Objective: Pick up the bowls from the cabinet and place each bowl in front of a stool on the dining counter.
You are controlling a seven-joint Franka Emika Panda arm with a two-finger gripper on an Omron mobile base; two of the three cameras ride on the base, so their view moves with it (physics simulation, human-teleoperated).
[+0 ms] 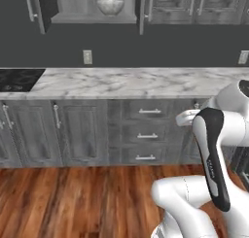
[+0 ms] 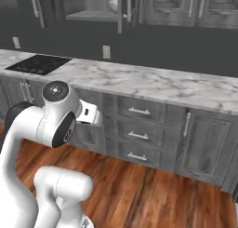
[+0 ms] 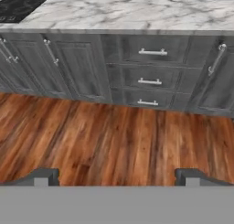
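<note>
Up in the open cabinet, a marbled bowl sits upright on the shelf, mouth upward. Below, the claw hangs open and empty above the wood floor.

Base views flank the arm, sharing the worktop; hand view looks floorward

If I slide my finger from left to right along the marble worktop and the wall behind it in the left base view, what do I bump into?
Black cooktop → first wall outlet → bare marble worktop → second wall outlet at the right edge.
</note>
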